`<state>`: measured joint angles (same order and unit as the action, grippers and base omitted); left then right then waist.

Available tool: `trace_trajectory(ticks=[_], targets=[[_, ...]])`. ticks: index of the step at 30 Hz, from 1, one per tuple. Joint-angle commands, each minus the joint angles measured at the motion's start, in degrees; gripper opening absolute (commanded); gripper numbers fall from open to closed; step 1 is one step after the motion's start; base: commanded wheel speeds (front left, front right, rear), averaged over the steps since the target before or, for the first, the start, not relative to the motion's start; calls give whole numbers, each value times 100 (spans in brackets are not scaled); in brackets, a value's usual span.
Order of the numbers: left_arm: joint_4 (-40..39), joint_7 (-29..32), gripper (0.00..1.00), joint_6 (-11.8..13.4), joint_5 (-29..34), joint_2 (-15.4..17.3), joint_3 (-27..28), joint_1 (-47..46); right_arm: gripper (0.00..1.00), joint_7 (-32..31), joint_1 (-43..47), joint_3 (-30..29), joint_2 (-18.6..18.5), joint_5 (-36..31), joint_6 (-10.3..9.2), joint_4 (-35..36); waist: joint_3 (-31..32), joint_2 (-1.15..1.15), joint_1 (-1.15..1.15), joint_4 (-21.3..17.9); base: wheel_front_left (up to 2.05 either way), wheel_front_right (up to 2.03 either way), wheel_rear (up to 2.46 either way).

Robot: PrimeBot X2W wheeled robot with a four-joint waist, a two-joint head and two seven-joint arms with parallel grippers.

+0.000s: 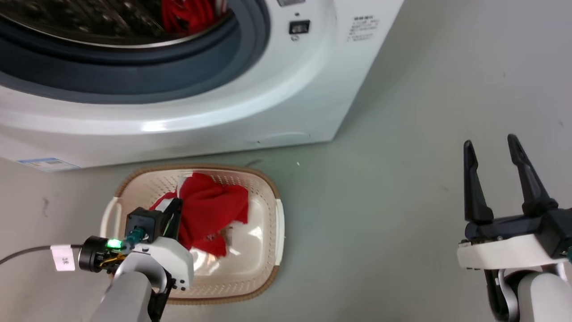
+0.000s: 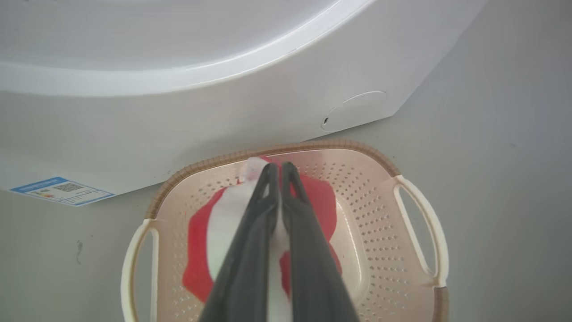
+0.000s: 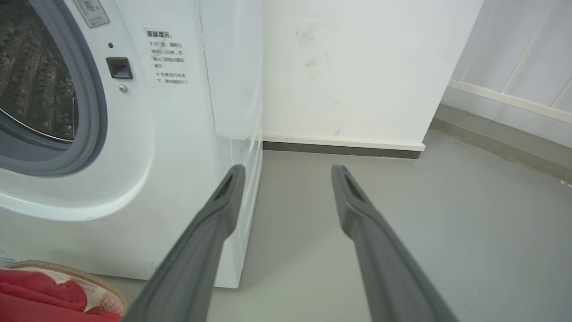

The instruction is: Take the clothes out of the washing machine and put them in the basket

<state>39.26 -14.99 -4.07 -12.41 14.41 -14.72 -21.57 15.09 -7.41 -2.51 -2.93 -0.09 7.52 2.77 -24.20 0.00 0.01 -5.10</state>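
The white washing machine (image 1: 290, 98) (image 2: 223, 112) (image 3: 178, 156) stands open, and red clothes (image 1: 187, 15) lie inside its steel drum. On the floor before it sits the cream basket (image 1: 268, 179) (image 2: 313, 146) (image 3: 67, 269) with a brown rim. A red and white garment (image 1: 214, 205) (image 2: 196, 250) (image 3: 35, 290) hangs down into the basket. My left gripper (image 1: 178, 206) (image 2: 277, 167) is over the basket, shut on that garment, with white fabric pinched between its fingers. Far to the right, my right gripper (image 1: 489, 141) (image 3: 288, 170) hovers open above the bare floor, holding nothing.
Grey floor (image 1: 402, 201) stretches right of the machine and basket. A white wall (image 3: 339, 67) with a dark skirting stands behind the machine's right side. A grey cable with a white tag (image 1: 62, 257) trails from my left wrist.
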Motion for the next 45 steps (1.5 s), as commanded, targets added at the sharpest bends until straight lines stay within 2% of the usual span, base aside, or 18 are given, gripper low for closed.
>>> trace_trajectory(ticks=[1, 7, 13, 20, 24, 26, 35, 45], targets=[[116, -28, 0, -28, 17, 21, -2, -163, 100, 12, -108, 2, 10, -24, -6, 32, -383, 0, -1, -273, 0, 0, 0], [1101, -22, 0, -10, 21, 64, 109, -657, 100, 12, -274, 22, 11, 49, -6, 148, -932, 0, -1, -623, 0, 0, 0], [1647, -22, 0, 132, -94, 167, 378, -955, 100, 12, -392, -26, 11, 190, -6, 212, -1323, 0, -1, -884, 0, 0, 0], [2074, -22, 0, 44, -96, 225, 461, -1245, 100, 12, -473, -61, 10, 179, -7, 268, -1552, 0, -1, -976, 0, 0, 0], [2216, -22, 0, 8, -138, 144, 499, -1281, 100, 12, -518, -160, 11, 185, -6, 229, -1507, 0, -1, -950, 0, 0, 0], [2403, -24, 100, -18, -188, 43, 515, -1314, 100, 12, -525, -167, 11, 125, -6, 211, -1431, 0, -1, -907, 0, 0, 0], [1878, -23, 100, -21, -56, -102, 524, -967, 100, 12, -421, -296, 10, 69, -6, 79, -777, 0, -1, -636, 0, 0, 0], [282, -23, 100, -60, 49, -181, 917, -20, 100, 12, -114, -429, 7, 13, -7, -105, 155, 0, -1, -291, 0, 0, 0]])
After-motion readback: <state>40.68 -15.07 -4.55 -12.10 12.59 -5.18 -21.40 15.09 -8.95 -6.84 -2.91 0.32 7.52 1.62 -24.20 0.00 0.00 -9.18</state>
